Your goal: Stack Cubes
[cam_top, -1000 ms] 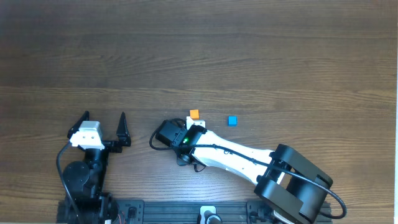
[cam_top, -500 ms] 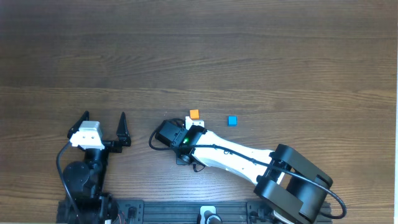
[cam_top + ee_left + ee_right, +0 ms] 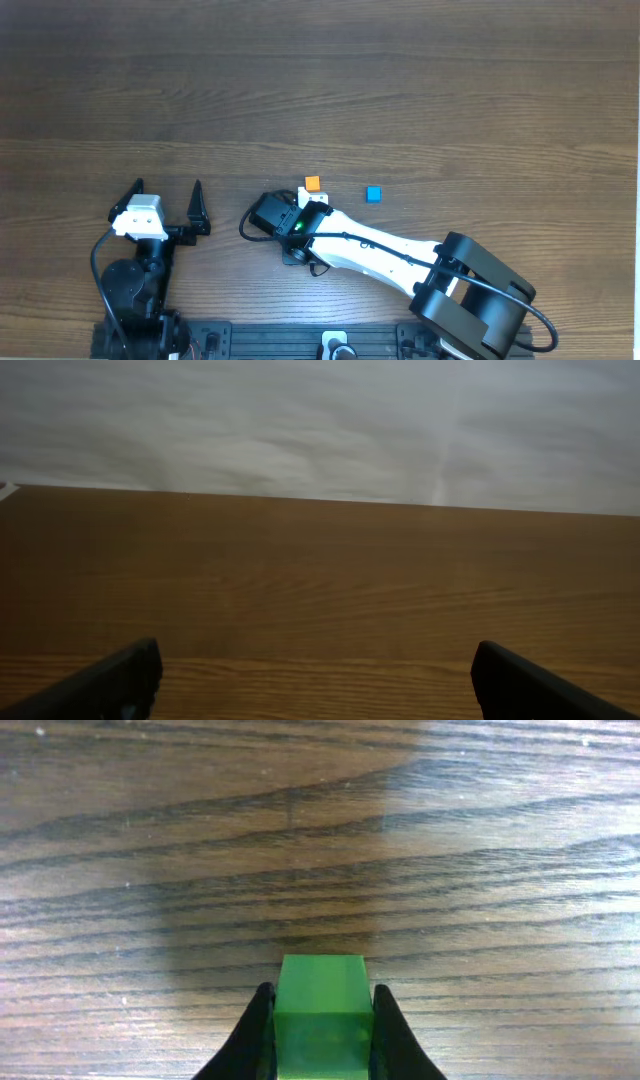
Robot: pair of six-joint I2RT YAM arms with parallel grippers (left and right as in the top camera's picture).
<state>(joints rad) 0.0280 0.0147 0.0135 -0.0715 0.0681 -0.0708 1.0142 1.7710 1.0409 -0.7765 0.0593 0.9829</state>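
Note:
A green cube (image 3: 322,1015) sits between the fingers of my right gripper (image 3: 320,992), which is shut on it, low over the wooden table. In the top view the right gripper (image 3: 268,214) is near the table's middle front, pointing down. An orange cube (image 3: 313,184) lies just beyond the wrist, and a small blue cube (image 3: 373,194) rests a little further right. My left gripper (image 3: 168,195) stands open at the front left with nothing between its fingers (image 3: 120,680).
The right arm (image 3: 400,255) runs diagonally from the front right toward the middle. Bare wooden table (image 3: 320,80) stretches across the whole far half. A pale wall rises past the table's far edge in the left wrist view.

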